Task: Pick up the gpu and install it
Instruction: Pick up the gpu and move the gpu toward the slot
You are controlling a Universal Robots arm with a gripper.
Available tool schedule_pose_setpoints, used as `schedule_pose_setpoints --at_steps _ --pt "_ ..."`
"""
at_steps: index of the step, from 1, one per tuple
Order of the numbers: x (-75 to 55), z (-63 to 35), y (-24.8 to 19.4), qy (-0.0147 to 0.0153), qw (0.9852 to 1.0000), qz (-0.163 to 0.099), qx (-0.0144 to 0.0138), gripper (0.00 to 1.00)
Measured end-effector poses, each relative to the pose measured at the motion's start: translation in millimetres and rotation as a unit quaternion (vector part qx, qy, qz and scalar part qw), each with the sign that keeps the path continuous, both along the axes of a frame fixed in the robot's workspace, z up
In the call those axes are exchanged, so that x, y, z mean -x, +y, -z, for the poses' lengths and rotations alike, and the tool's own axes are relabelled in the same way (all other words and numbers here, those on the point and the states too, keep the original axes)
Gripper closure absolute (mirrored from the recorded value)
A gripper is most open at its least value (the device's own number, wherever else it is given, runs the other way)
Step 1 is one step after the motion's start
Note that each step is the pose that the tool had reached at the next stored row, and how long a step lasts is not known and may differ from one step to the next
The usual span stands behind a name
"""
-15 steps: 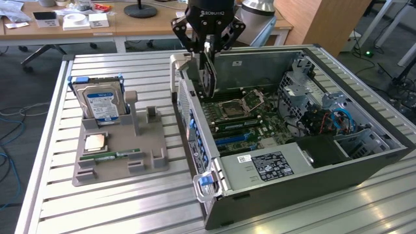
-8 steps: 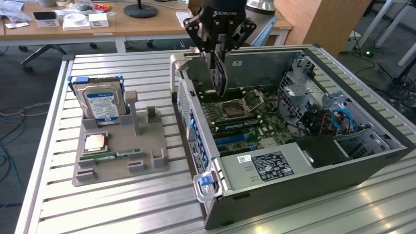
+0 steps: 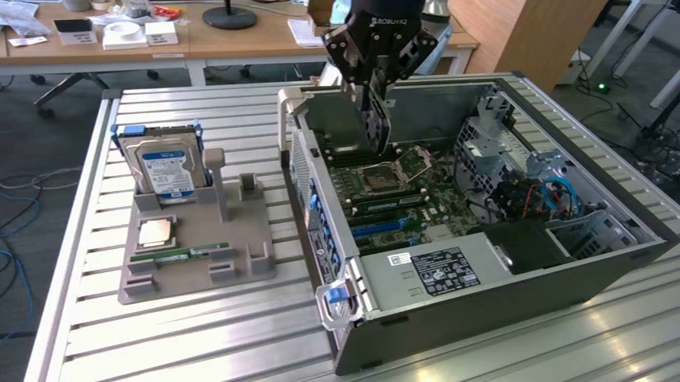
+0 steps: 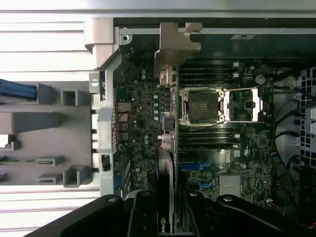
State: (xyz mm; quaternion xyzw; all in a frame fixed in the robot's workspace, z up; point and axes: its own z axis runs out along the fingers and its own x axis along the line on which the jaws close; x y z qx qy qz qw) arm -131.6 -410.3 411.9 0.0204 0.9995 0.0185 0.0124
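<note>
As it hangs over the case (image 3: 478,318) | end effector (image 4: 170,222): partly open | holds: gpu (image 4: 167,163)

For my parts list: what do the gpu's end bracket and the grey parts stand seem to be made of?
gpu end bracket: likely bare sheet metal; silver, folded, with a dull sheen.
Parts stand: probably matte grey plastic; no shine, blocky moulded shapes.
</note>
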Motion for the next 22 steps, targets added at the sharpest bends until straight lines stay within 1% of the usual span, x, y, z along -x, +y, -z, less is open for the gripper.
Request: schedule_pose_setpoints --at_steps 14,22 --pt "-31.1 0.0 0.3 0.0 1.0 0.0 0.0 0.74" --pt "-32.1 0.0 0.2 0.0 1.0 0.0 0.0 0.74"
